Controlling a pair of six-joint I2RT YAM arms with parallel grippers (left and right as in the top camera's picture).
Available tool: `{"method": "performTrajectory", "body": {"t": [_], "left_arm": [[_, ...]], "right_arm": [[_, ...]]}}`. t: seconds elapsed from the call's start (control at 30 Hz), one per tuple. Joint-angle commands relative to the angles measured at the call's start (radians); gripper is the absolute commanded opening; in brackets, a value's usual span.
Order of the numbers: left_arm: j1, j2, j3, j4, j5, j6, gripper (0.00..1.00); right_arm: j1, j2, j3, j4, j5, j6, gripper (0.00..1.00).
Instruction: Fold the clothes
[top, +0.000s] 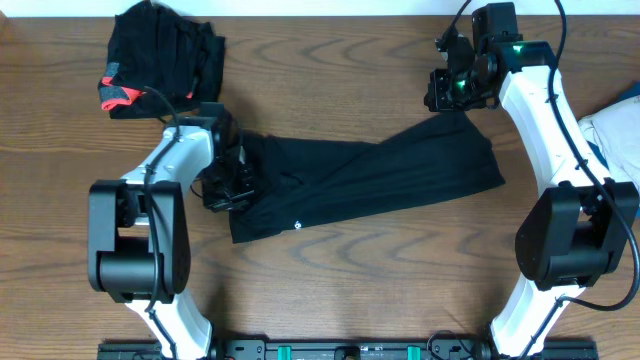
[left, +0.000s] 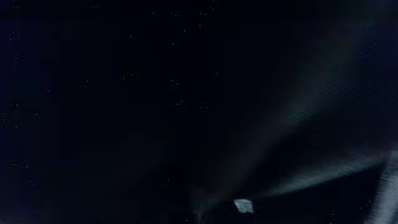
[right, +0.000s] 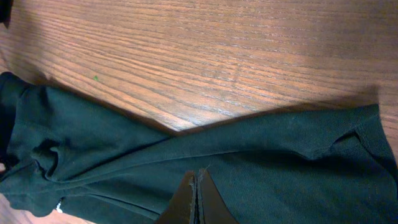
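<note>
A long black garment (top: 380, 175) lies stretched across the table, a small white logo (top: 297, 224) near its left end. My left gripper (top: 228, 188) sits on the bunched left end. Its wrist view is filled with dark fabric (left: 186, 93), so its jaws are hidden and I cannot see whether cloth is pinched. My right gripper (top: 455, 92) hovers at the garment's upper right corner. In the right wrist view its fingers (right: 198, 173) are pressed shut over the black cloth (right: 124, 155), which lies there in folds. More black clothes with coral-red trim (top: 118, 95) sit heaped (top: 165, 50) at the back left.
The wooden table (top: 330, 70) shows bare wood behind the garment and in front of it. A pale white and blue cloth (top: 615, 130) pokes in at the right edge, close to the right arm.
</note>
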Motion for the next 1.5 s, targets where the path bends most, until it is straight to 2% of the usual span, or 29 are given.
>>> {"method": "performTrajectory", "body": {"t": [0.0, 0.3, 0.47, 0.63, 0.67, 0.7, 0.73, 0.77, 0.8, 1.17, 1.47], "left_arm": [[0.04, 0.002, -0.011, -0.002, -0.081, 0.013, 0.06], [0.065, -0.163, 0.035, -0.058, -0.084, 0.013, 0.06], [0.066, -0.248, 0.035, -0.041, -0.254, 0.013, 0.06], [0.073, -0.229, 0.014, 0.025, -0.252, 0.013, 0.07], [0.073, -0.216, 0.01, 0.04, -0.245, 0.013, 0.13], [0.073, -0.206, 0.01, 0.048, -0.237, 0.013, 0.27], [0.073, -0.192, 0.01, 0.058, -0.231, 0.013, 0.5], [0.073, -0.181, 0.01, 0.067, -0.231, 0.013, 0.61], [0.073, -0.171, 0.01, 0.075, -0.23, 0.013, 0.63], [0.082, -0.084, 0.01, 0.114, -0.176, 0.013, 0.63], [0.14, -0.016, 0.01, 0.16, -0.168, 0.013, 0.63]], "right_arm": [[-0.001, -0.003, 0.011, -0.004, -0.003, 0.006, 0.01], [-0.001, -0.003, 0.011, 0.008, -0.003, 0.006, 0.01], [-0.001, -0.003, 0.011, 0.009, -0.003, 0.005, 0.01], [-0.001, -0.003, 0.011, 0.016, -0.003, 0.006, 0.01], [-0.001, -0.003, 0.011, 0.016, -0.004, 0.006, 0.01], [-0.001, -0.003, 0.011, 0.015, -0.003, 0.006, 0.01], [-0.001, -0.003, 0.011, 0.014, -0.004, 0.006, 0.01], [-0.001, -0.003, 0.011, 0.014, -0.004, 0.006, 0.01], [-0.001, -0.003, 0.011, 0.013, -0.004, 0.006, 0.01], [-0.001, -0.003, 0.011, 0.008, -0.004, 0.006, 0.01], [-0.001, -0.003, 0.011, -0.003, -0.003, 0.006, 0.01]]}}
